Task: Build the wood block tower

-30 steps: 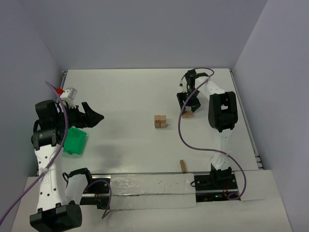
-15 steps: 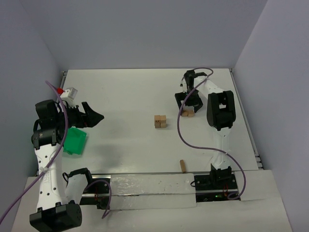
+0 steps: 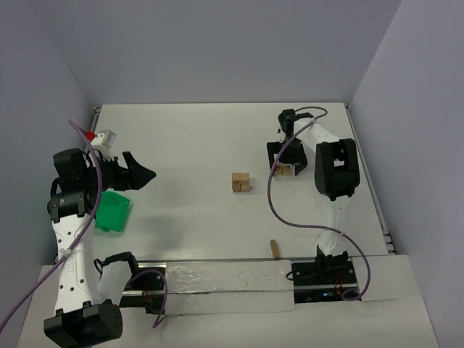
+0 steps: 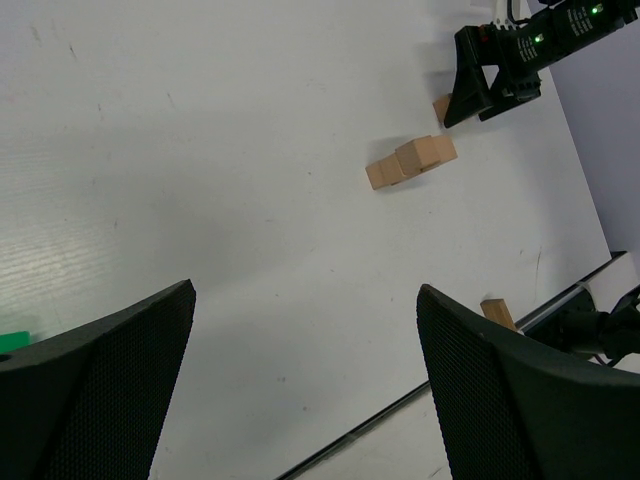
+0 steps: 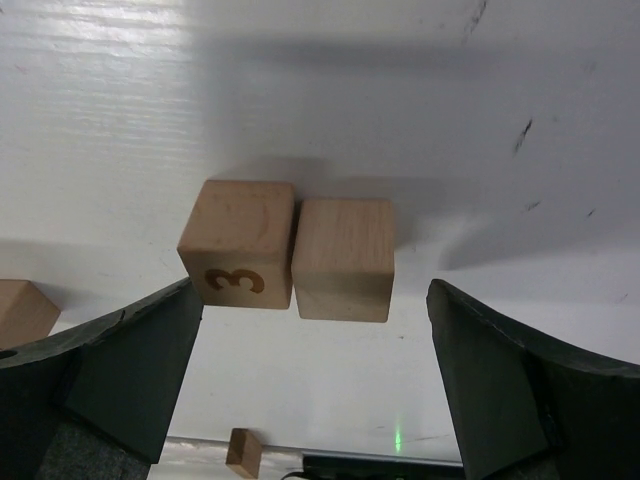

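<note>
I see my right gripper [image 5: 312, 292] spread wide and empty above two wood blocks [image 5: 343, 258] right of the tower [image 3: 241, 182]; my left gripper [image 4: 305, 293] likewise.

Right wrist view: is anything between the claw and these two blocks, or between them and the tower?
Nothing blocks the grasp: the open right claw flanks the numbered block and plain block. Toward the tower the table is bare, though the arm's purple cable hangs across that stretch.

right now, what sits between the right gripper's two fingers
Two wood blocks side by side, one marked 3; seen in the right wrist view.
</note>
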